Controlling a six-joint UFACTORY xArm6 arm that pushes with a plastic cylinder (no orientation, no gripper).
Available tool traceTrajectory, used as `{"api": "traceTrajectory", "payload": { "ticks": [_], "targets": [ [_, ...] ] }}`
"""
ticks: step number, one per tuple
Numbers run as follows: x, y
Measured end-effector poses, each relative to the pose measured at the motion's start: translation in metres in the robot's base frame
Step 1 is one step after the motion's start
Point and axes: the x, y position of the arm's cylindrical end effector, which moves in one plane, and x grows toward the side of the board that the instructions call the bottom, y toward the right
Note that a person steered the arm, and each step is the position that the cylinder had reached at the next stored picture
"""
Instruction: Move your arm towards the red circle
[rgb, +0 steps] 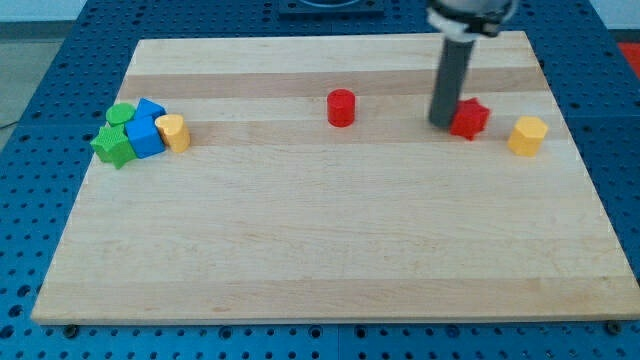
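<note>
The red circle (341, 107), a short red cylinder, stands on the wooden board (330, 250) just above the middle, toward the view's top. My tip (441, 124) is the lower end of a dark rod coming down from the view's top right. It rests well to the right of the red circle, about a hundred pixels away. It sits right against the left side of a red star-shaped block (470, 118).
A yellow hexagonal block (527, 135) lies right of the red star. At the view's left is a tight cluster: a green circle (121, 114), a green star (113, 146), two blue blocks (146, 131) and a yellow block (174, 131).
</note>
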Motion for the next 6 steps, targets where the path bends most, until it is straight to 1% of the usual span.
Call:
{"api": "traceTrajectory", "payload": {
  "ticks": [1, 2, 3, 4, 5, 6],
  "targets": [
    [-0.010, 0.047],
    [-0.011, 0.033],
    [-0.030, 0.008],
    [-0.069, -0.027],
    [-0.098, -0.085],
    [-0.068, -0.171]
  ]
}}
